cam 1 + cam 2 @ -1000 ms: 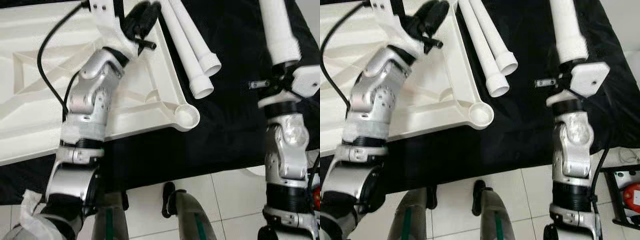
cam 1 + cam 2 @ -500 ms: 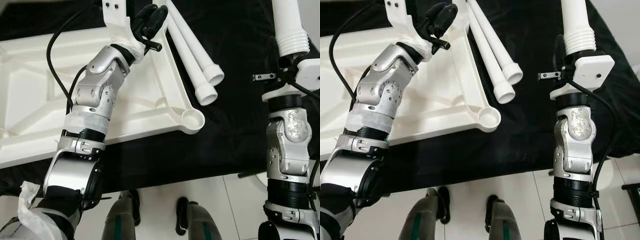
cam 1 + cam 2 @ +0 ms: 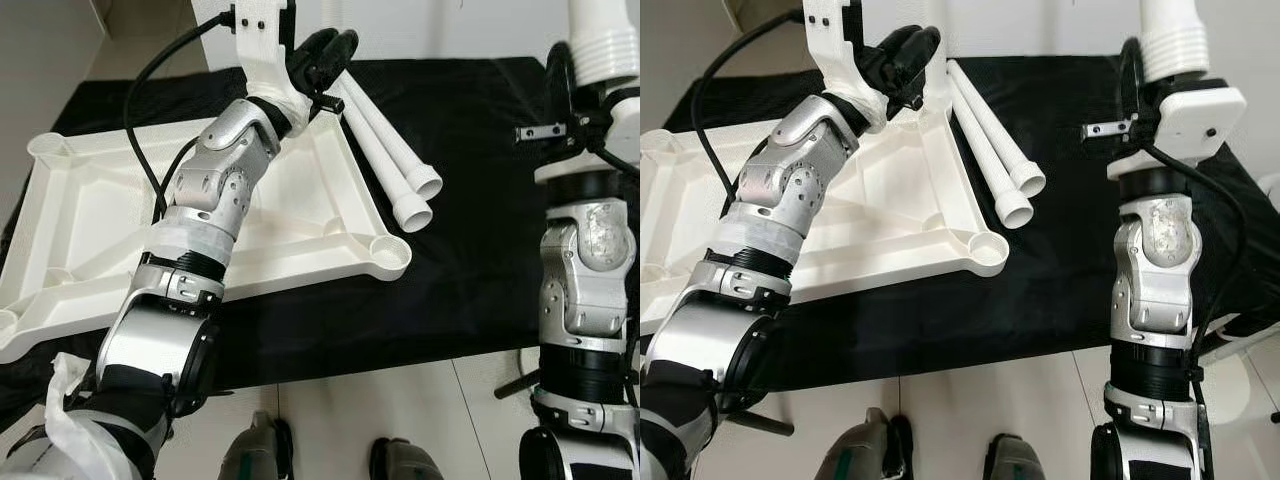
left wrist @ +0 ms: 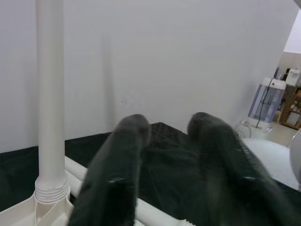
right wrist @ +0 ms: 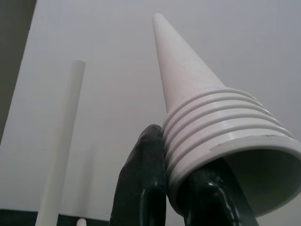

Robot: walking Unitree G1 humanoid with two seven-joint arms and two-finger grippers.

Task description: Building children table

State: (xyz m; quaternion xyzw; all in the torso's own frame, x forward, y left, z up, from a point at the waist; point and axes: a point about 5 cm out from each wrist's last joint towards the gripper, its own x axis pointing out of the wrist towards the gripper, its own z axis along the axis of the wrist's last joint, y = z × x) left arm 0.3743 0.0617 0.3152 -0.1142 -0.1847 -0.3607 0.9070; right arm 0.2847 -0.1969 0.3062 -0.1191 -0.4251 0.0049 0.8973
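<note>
Your two head views look steeply down from above, sharing the tabletop (image 3: 300, 215) and loose legs (image 3: 995, 150). Your left wrist view faces the wall past its jaws; your right wrist view tilts upward, close on its held leg (image 5: 207, 117).

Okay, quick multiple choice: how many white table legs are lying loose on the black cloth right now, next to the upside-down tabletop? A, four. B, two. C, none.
B: two white table legs lie side by side on the black cloth beside the tabletop; a third is held upright in the right gripper, and another stands in a corner socket.
</note>
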